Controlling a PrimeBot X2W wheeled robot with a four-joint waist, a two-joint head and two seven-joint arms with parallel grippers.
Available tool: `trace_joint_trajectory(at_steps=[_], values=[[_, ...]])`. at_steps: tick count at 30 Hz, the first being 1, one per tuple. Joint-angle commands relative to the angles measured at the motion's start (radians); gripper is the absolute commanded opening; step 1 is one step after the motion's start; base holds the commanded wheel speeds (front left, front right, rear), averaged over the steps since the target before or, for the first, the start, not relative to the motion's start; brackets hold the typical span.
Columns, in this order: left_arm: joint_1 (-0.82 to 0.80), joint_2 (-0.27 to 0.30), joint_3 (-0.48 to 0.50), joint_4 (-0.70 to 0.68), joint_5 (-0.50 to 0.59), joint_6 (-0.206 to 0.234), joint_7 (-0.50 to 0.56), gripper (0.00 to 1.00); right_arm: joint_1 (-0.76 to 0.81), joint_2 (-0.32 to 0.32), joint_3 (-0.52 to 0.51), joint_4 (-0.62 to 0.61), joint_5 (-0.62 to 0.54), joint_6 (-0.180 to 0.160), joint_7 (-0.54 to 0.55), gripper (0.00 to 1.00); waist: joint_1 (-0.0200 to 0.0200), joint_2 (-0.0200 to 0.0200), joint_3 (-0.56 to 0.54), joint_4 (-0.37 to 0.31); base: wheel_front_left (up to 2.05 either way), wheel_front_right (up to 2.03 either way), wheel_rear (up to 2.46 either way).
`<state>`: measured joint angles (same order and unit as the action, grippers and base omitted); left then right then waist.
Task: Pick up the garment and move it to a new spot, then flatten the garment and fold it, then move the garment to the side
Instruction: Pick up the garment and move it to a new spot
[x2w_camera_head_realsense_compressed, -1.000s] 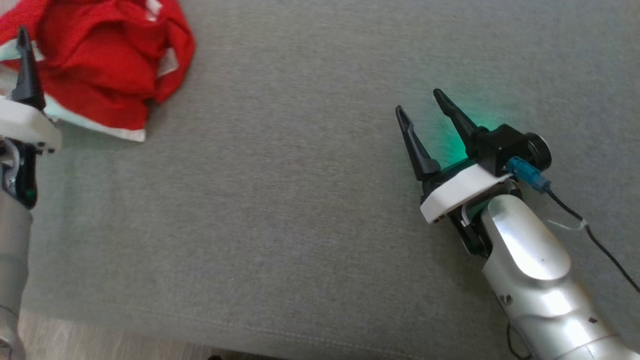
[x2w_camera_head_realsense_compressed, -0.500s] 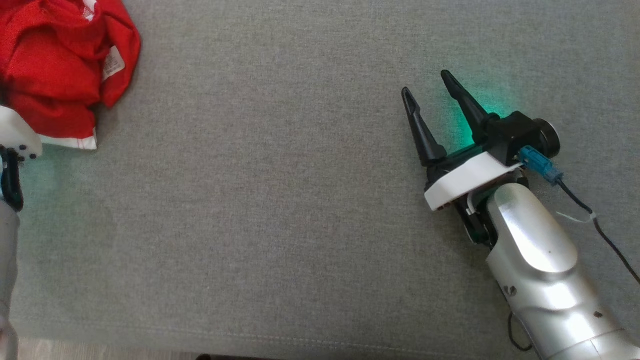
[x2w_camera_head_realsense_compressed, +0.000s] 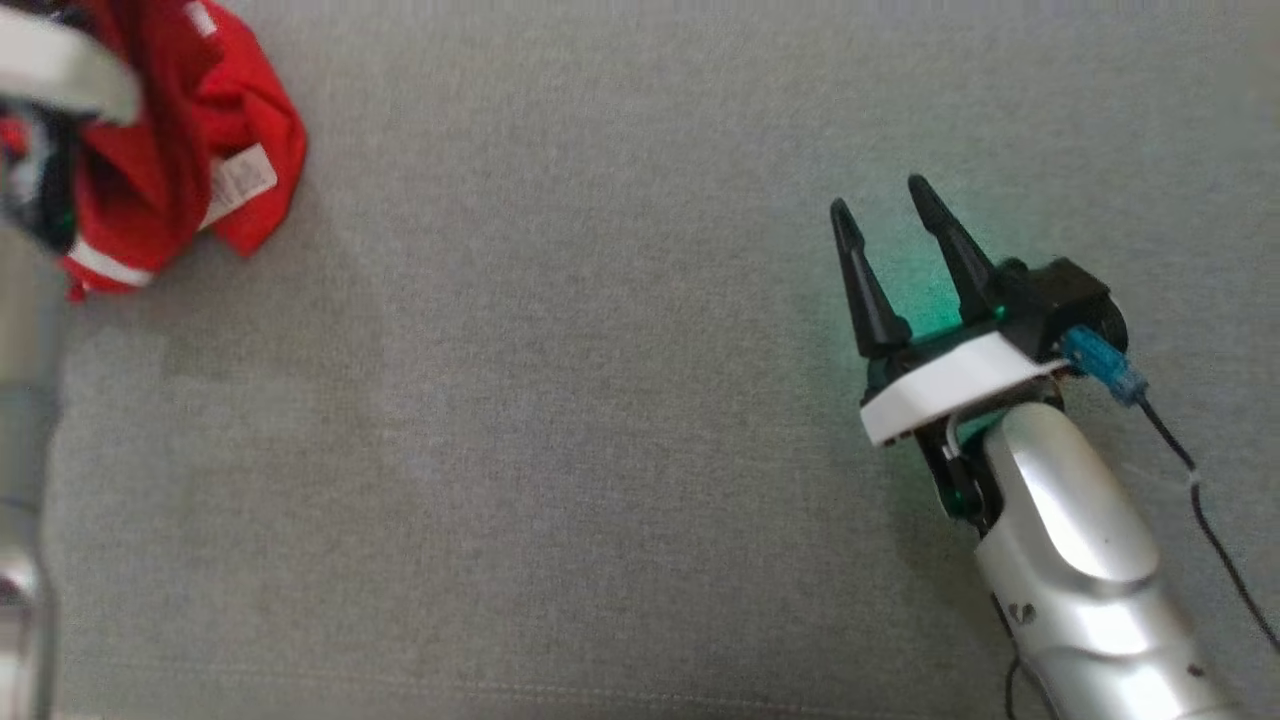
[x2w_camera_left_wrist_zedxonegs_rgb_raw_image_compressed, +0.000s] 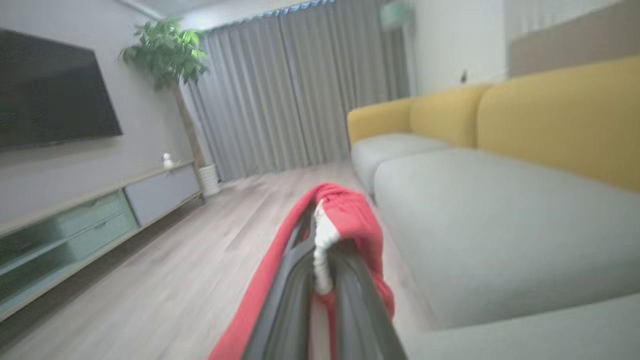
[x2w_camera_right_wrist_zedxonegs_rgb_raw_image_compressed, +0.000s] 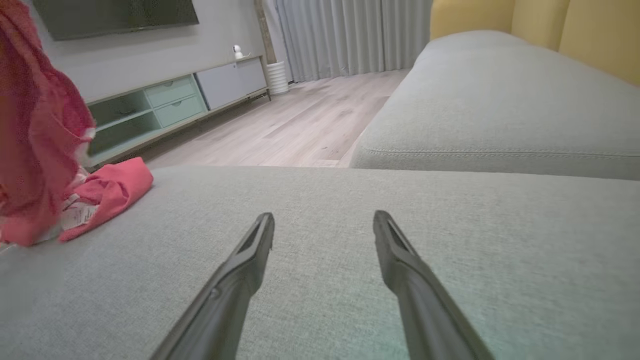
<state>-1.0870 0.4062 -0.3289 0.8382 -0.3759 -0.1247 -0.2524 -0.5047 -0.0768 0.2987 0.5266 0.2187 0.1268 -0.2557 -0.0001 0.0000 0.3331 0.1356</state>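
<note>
Higher than a second ago, the garment (x2w_camera_head_realsense_compressed: 240, 110) hangs pinched in my left fingers (x2w_camera_left_wrist_zedxonegs_rgb_raw_image_compressed: 295, 290) for carrying; right fingers (x2w_camera_head_realsense_compressed: 868, 290) wait spread, empty.

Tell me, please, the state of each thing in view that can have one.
red garment: bunched, partly raised, one end lying on the sofa cushion.
left gripper: shut on the garment.
right gripper: open, empty, over the cushion.
curtains: drawn shut.
television: screen dark.
</note>
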Motion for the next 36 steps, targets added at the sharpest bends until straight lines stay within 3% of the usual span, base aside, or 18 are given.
trace_joint_trajectory(at_steps=[1, 11, 17, 23, 24, 25, 26, 33, 36], values=[[-0.042, 0.023, 0.004, -0.076, -0.002, -0.003, -0.009, 0.0, 0.021, 0.019, -0.002, -0.038, 0.01, 0.004, -0.006, 1.0, 0.0001, 0.0, -0.046, -0.02, 0.0, 0.0, 0.0], [0.055, -0.134, -0.169, -0.349, -0.116, -0.006, -0.002, 0.0, 0.098, 0.026, -0.011, -0.076, 0.083, 0.004, -0.006, 1.0, 0.0001, 0.0, -0.186, -0.135, 0.0, 0.0, 0.0], [0.188, -0.242, -0.208, -0.39, -0.182, -0.001, -0.003, 0.0, 0.104, 0.026, 0.022, -0.091, 0.122, 0.004, -0.006, 1.0, 0.0001, 0.0, -0.215, -0.236, 0.0, 0.0, 0.0], [0.322, -0.331, -0.28, -0.341, -0.198, 0.018, -0.007, 0.0, 0.119, 0.026, 0.025, -0.083, 0.123, 0.004, -0.006, 1.0, 0.0001, 0.0, -0.229, -0.296, 0.0, 0.0, 0.0], [0.343, -0.337, -0.291, -0.322, -0.197, 0.028, -0.007, 0.27, 0.123, 0.026, 0.026, -0.081, 0.123, 0.004, -0.006, 1.0, 0.0001, 0.0, -0.233, -0.299, 0.0, 0.0, 0.0], [0.363, -0.342, -0.302, -0.303, -0.197, 0.035, -0.008, 0.74, 0.127, 0.026, 0.027, -0.08, 0.123, 0.004, -0.006, 1.0, 0.0001, 0.0, -0.236, -0.3, 0.0, 0.0, 0.0], [0.385, -0.345, -0.31, -0.283, -0.198, 0.041, -0.008, 1.0, 0.13, 0.026, 0.027, -0.079, 0.124, 0.004, -0.006, 1.0, 0.0001, 0.0, -0.242, -0.301, 0.0, 0.0, 0.0], [0.523, -0.351, -0.287, -0.23, -0.21, 0.059, -0.009, 1.0, 0.166, 0.026, 0.009, -0.079, 0.124, 0.004, -0.006, 1.0, 0.0001, 0.0, -0.278, -0.272, 0.0, 0.0, 0.0], [0.59, -0.321, -0.236, -0.246, -0.182, 0.075, -0.009, 1.0, 0.188, 0.026, -0.003, -0.079, 0.121, 0.004, -0.006, 1.0, 0.0001, 0.0, -0.3, -0.251, 0.0, 0.0, 0.0]])
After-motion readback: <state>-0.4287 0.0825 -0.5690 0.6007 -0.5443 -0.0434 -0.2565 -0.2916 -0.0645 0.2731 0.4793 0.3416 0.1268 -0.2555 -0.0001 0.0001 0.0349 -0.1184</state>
